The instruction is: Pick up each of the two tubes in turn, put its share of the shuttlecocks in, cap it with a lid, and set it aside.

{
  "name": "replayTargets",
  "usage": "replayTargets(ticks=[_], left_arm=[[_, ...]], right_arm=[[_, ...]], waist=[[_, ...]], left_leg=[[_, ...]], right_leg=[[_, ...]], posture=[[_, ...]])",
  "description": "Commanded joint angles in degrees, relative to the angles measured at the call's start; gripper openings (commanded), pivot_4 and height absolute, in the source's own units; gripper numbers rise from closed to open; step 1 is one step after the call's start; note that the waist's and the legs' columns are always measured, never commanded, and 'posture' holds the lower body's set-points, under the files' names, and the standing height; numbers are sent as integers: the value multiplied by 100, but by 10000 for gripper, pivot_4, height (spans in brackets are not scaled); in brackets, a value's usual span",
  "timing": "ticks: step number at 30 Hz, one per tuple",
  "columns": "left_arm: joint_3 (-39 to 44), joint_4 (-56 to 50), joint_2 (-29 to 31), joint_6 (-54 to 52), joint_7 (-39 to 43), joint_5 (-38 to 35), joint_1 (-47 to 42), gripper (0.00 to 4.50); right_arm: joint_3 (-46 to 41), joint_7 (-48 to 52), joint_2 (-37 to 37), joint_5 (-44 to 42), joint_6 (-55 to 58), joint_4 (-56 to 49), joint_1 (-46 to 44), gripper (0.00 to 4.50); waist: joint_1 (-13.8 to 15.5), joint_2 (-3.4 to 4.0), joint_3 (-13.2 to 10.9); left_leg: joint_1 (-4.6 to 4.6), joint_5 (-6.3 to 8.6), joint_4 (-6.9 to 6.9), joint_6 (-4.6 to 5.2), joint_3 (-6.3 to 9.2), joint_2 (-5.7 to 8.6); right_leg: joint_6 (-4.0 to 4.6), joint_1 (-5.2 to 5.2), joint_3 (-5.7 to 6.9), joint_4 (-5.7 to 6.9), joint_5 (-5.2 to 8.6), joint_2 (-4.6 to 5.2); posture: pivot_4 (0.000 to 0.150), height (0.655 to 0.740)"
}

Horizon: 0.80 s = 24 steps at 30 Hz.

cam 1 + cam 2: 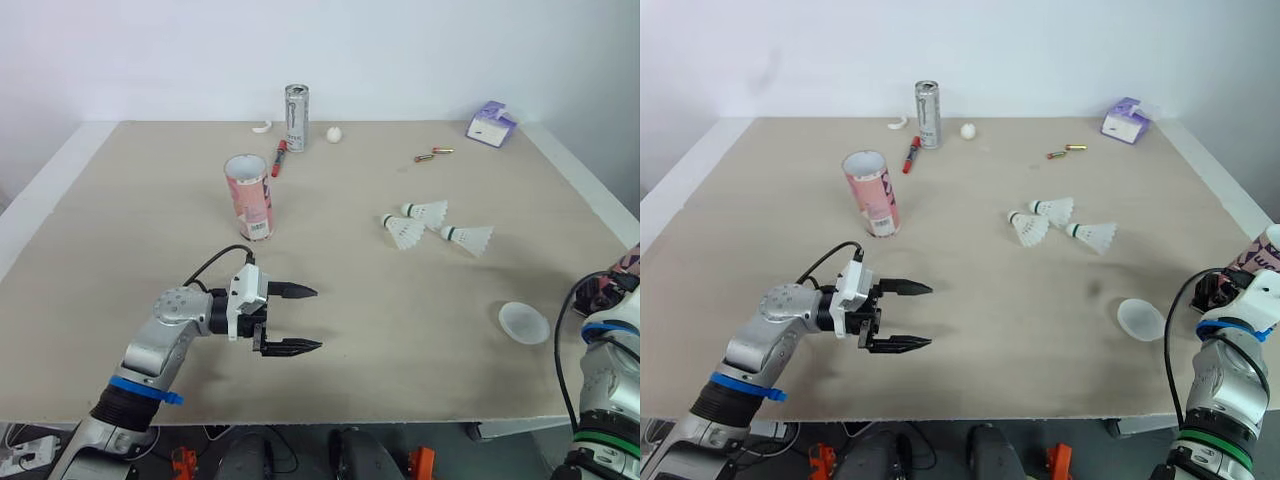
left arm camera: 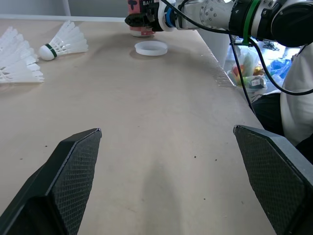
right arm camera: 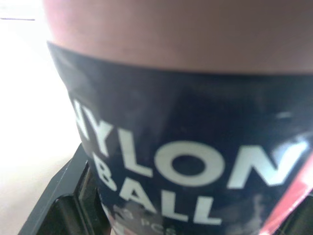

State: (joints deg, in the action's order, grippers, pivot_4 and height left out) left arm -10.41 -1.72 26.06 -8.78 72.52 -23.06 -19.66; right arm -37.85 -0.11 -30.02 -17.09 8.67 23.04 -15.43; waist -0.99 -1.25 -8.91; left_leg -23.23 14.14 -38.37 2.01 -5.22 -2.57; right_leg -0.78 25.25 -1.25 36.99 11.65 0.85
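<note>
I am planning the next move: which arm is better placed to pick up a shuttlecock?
Likely the left arm. The left claw is open and empty above the table, while the right claw is shut on a tube at the table's right edge.

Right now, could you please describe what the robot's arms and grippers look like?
Both arms have silver shells. The left arm wears a blue ring, a white wrist block and a black cable; the left gripper has two black pointed fingers with mesh-textured pads. The right arm has blue and green rings and a black cable.
</note>
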Motion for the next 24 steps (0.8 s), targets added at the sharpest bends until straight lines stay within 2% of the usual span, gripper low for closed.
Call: replayTargets(ticks=[1,2,3,4,8,13,19,24], left_arm=[[25,-250,18,18,-36,-70,-5,45000],[23,-255,20,13,-40,-70,-2,45000],[20,-259,22,13,-41,-68,1,45000],[20,-258,23,13,-40,-68,-1,45000],[20,-258,26,-8,-44,-68,-13,45000],[23,-254,34,-22,-38,-66,-22,45000],[32,-254,56,-47,-24,-74,-25,45000],[18,-215,54,-56,7,-76,-57,45000]], right_arm=[[-76,111,-201,-37,-237,-66,-16,37216],[-70,142,-208,-36,-277,-58,-7,37216],[-67,162,-212,-32,-302,-51,-1,43173],[-66,166,-215,-26,-316,-44,-4,44758],[-26,208,-245,16,-369,-49,23,44758],[7,214,-138,-40,-202,-611,284,44758],[32,14,251,-226,536,-2267,1072,44758],[-94,-138,436,-420,1122,-3095,1493,44758]], waist=[[-22,0,0],[-24,0,0],[-26,0,0],[-27,0,0],[-29,1,1],[-29,2,1],[-29,5,3],[-29,8,5]], left_leg=[[1,0,0,0,0,0],[1,0,0,0,0,0],[2,0,0,0,0,0],[2,0,0,0,0,-1],[4,0,0,1,0,-2],[3,0,1,1,0,-3],[5,0,3,1,0,-7],[8,0,0,1,-8,-6]], right_leg=[[0,0,-1,0,0,0],[-1,0,-2,0,-1,-1],[-1,0,-2,0,-1,-2],[-1,0,-3,1,-1,-4],[1,0,-12,4,0,-11],[0,-1,-47,4,1,-35],[-2,0,-87,6,3,-58],[8,1,-104,8,9,-60]], posture=[[1500,7400],[1500,7400],[1500,7400],[1500,7400],[1500,7400],[1500,7400],[1500,7400],[1500,7400]])
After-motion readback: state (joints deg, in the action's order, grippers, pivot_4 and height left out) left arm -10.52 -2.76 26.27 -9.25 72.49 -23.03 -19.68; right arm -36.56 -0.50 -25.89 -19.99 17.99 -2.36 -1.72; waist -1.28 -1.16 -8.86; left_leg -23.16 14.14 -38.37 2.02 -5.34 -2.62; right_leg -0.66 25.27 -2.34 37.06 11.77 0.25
